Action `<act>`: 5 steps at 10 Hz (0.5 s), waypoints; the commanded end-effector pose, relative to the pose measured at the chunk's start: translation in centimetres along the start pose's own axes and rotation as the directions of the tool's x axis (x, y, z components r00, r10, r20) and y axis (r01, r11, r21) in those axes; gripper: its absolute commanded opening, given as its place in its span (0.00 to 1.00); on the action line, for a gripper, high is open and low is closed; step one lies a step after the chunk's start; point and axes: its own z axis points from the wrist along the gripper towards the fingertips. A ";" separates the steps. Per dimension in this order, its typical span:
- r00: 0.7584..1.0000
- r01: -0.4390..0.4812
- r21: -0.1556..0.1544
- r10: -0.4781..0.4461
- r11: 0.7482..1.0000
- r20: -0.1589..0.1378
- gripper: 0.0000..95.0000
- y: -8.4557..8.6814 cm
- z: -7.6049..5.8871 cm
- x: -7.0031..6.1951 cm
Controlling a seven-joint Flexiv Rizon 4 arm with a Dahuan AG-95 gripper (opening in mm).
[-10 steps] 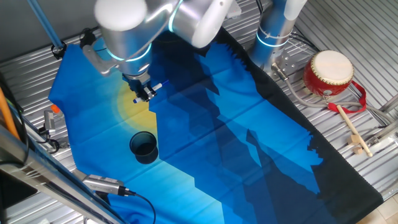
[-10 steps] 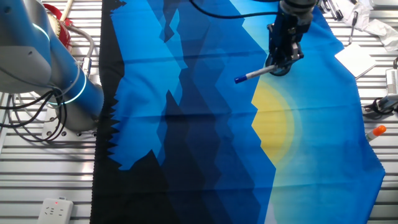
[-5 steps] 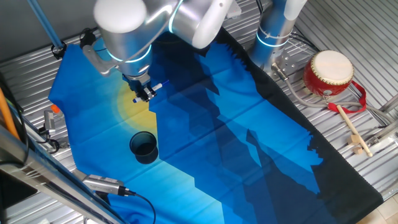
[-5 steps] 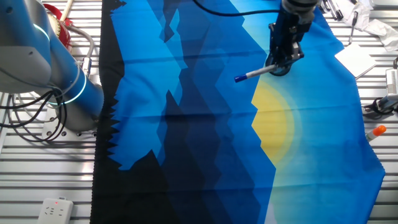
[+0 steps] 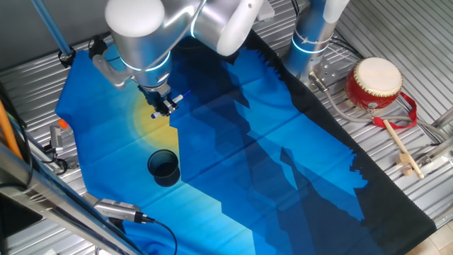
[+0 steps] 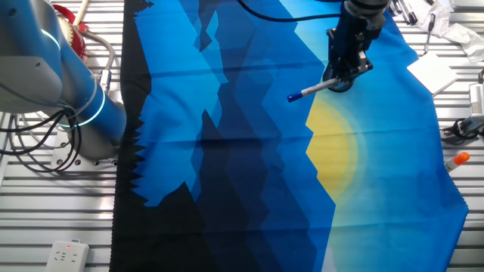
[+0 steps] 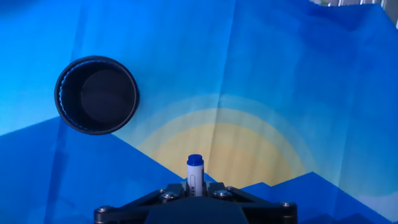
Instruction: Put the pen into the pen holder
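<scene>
My gripper is shut on the pen, a slim white marker with a blue tip, and holds it above the blue cloth. The pen sticks out sideways from the jaws in the other fixed view, where the gripper hangs over the edge of the yellow sun patch. In the hand view the pen points forward between the jaws. The pen holder, a dark round cup, stands upright on the cloth in front of the gripper, and shows at the upper left of the hand view. It is empty.
A red-and-cream drum and a wooden drumstick lie at the right on the metal table. A second arm's base stands at the back. An orange-capped marker and cables lie by the cloth's edge.
The gripper and the pen have shifted only very slightly; nothing else has moved.
</scene>
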 end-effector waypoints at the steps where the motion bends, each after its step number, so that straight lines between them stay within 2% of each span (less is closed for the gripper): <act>1: 0.999 -0.023 -0.008 0.023 1.000 -0.031 0.00 0.0 0.0 0.0; 3: 0.998 -0.047 -0.005 0.047 0.999 -0.040 0.00 0.0 0.0 0.0; 5: 0.998 -0.052 -0.007 0.052 0.999 -0.034 0.00 0.0 0.0 0.0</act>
